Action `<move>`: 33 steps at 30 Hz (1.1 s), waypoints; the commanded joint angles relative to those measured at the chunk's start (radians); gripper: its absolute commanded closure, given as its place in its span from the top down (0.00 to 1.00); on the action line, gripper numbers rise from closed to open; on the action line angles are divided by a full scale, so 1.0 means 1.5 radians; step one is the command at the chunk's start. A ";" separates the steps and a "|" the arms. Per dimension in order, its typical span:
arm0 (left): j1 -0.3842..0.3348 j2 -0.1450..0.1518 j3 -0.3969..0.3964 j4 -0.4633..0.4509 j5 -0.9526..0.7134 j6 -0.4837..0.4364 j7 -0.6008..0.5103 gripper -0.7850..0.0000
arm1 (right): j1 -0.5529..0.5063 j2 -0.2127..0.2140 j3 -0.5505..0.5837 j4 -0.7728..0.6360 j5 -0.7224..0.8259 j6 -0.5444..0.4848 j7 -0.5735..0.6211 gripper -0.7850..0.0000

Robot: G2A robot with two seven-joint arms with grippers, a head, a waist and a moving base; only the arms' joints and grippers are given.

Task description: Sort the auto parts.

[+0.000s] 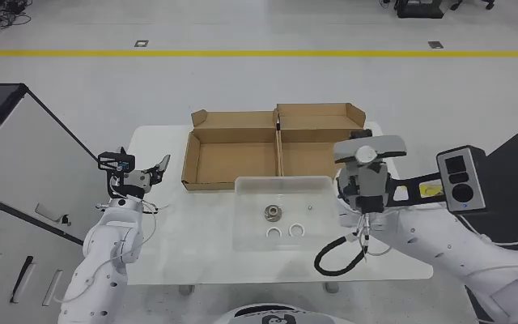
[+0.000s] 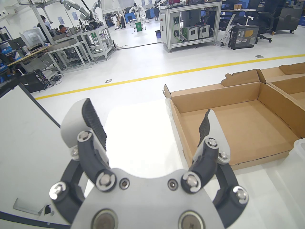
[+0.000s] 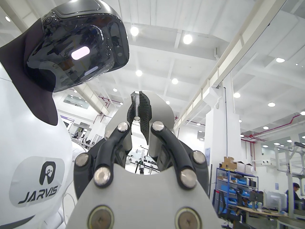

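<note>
My right gripper [image 3: 139, 101] is turned upward and shut on a small threaded bolt [image 3: 136, 107] that stands between its pads. In the top view this gripper [image 1: 368, 151] hovers just beyond the right end of a clear plastic tray [image 1: 243, 190]. In the tray lie a metal bearing [image 1: 272, 213], two white rings [image 1: 273, 233] [image 1: 295, 231] and one tiny part [image 1: 308, 206]. My left gripper [image 2: 147, 110] is open and holds nothing. It hangs above the table's left side [image 1: 146, 170], short of the left cardboard box [image 2: 240, 125].
Two open cardboard boxes, left [image 1: 231, 162] and right [image 1: 312, 154], sit side by side behind the tray, both bare inside. The white table [image 1: 186, 235] has free room at its left and front. A slanted grey panel [image 1: 40, 154] stands off the left edge.
</note>
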 commanded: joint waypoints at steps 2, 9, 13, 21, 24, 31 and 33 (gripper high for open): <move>0.000 0.000 0.000 0.000 0.000 0.000 0.000 1.00 | -0.004 -0.010 0.003 0.004 -0.003 0.013 0.027 0.00; 0.000 0.000 0.000 0.000 0.000 0.000 0.000 1.00 | -0.015 -0.028 0.017 0.013 -0.033 0.033 0.114 0.00; 0.000 0.000 0.000 0.000 0.000 0.000 0.000 1.00 | -0.021 -0.036 0.027 0.014 -0.052 0.033 0.155 0.00; 0.000 0.000 0.000 0.000 0.000 0.000 0.000 1.00 | -0.039 -0.051 0.048 0.012 -0.066 0.023 0.185 0.00; 0.000 0.000 0.000 0.000 0.000 0.000 0.000 1.00 | -0.050 -0.060 0.053 0.011 -0.061 0.019 0.154 0.00; 0.000 0.000 0.000 0.000 0.000 0.000 0.000 1.00 | -0.080 -0.078 0.066 0.013 -0.064 0.012 0.102 0.00; 0.000 0.000 0.000 0.000 0.000 0.000 0.000 1.00 | -0.087 -0.081 0.073 0.012 -0.064 0.010 0.097 0.00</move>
